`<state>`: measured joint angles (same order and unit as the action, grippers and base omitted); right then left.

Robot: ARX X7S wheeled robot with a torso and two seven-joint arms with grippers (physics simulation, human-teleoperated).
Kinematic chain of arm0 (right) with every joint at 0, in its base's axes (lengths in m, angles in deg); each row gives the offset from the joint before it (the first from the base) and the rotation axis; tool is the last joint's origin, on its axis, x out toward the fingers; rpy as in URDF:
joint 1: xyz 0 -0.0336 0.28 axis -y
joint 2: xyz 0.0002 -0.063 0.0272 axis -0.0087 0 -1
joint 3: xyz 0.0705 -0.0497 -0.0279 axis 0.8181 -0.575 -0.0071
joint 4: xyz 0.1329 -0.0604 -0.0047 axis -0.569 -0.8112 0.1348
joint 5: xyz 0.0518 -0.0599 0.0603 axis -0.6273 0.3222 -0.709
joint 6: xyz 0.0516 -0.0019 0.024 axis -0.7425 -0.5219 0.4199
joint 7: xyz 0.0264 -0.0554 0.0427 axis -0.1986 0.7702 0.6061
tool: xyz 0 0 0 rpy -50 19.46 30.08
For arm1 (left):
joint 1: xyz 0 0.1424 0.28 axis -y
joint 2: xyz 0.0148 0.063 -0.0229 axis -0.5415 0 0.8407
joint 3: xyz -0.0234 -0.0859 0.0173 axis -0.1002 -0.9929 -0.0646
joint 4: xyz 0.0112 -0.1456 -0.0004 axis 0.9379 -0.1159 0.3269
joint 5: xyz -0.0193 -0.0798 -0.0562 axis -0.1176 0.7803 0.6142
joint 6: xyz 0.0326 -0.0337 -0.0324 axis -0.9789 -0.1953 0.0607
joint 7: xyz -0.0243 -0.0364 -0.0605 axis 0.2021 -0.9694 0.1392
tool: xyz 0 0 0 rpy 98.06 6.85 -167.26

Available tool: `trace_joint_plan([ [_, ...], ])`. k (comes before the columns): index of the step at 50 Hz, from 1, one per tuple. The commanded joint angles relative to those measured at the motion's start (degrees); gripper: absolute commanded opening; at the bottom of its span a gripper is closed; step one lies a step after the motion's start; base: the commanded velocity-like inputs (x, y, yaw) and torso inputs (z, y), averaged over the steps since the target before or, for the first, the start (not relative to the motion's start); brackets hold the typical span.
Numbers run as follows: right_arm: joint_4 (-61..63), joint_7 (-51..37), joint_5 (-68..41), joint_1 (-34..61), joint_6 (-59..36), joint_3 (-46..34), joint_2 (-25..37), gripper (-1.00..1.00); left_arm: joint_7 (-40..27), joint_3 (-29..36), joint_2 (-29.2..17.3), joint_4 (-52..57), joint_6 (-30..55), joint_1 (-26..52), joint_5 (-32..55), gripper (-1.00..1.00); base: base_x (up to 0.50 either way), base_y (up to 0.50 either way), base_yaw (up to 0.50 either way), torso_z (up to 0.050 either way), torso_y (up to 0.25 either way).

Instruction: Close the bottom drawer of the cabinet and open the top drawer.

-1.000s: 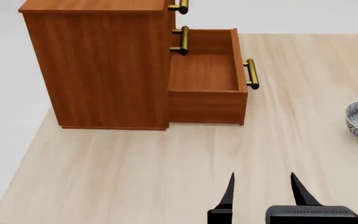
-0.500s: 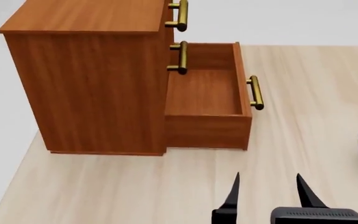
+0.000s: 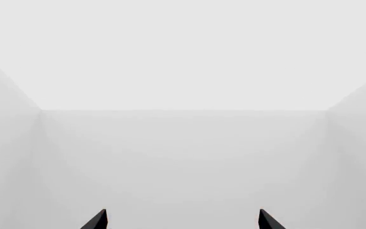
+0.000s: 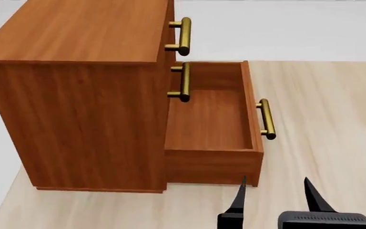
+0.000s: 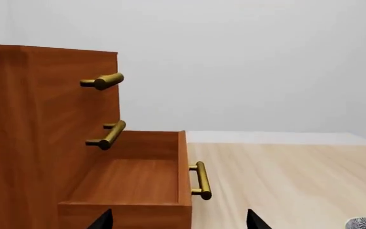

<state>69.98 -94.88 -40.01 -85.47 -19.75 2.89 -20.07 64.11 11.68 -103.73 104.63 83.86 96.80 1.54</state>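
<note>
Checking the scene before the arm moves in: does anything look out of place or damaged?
Only the bottom drawer of the cabinet stands out: it is pulled far out and empty, while the top drawer is shut. Nothing looks spilled or broken.

The right gripper (image 4: 274, 195) has two matte black, blade-like fingers (image 4: 237, 200) tapering to sharp tips, on a ribbed black housing.

The head view looks steeply down from close above the cabinet (image 4: 75, 95) and its pulled-out bottom drawer (image 4: 211, 138). The right wrist view sits low, facing the same drawer (image 5: 138, 191) and the brass handles nearly level, from nearby. The left wrist view faces only blank pale walls, sharing nothing.
</note>
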Motion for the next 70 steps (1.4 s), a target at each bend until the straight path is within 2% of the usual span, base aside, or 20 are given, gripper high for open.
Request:
trace_joint_plan([
  [1,0.03,-0.18,-0.34,0.21,-0.05,-0.22,0.27,1.00,-0.63,0.14,-0.37,-0.05,-0.04,0.54,0.61,1.00,0.30,0.00,0.00,0.000,0.000],
  [32,-0.46,-0.83,-1.61,-0.25,0.63,-0.12,0.69,1.00,-1.67,0.75,-1.32,-0.34,-1.60,0.56,1.29,1.00,0.29,0.00,0.00,0.000,0.000],
  [49,0.00,-1.15,-2.11,-0.71,1.18,-0.15,1.11,1.00,-3.04,1.14,-1.89,0.09,-0.73,1.44,2.31,1.00,0.00,0.00,0.00,0.000,0.000],
  [70,0.19,-1.61,-2.69,-1.05,1.69,-0.23,1.42,1.00,-4.21,1.36,-2.56,0.02,-0.54,2.08,3.63,1.00,0.00,0.00,0.00,0.000,-0.186],
])
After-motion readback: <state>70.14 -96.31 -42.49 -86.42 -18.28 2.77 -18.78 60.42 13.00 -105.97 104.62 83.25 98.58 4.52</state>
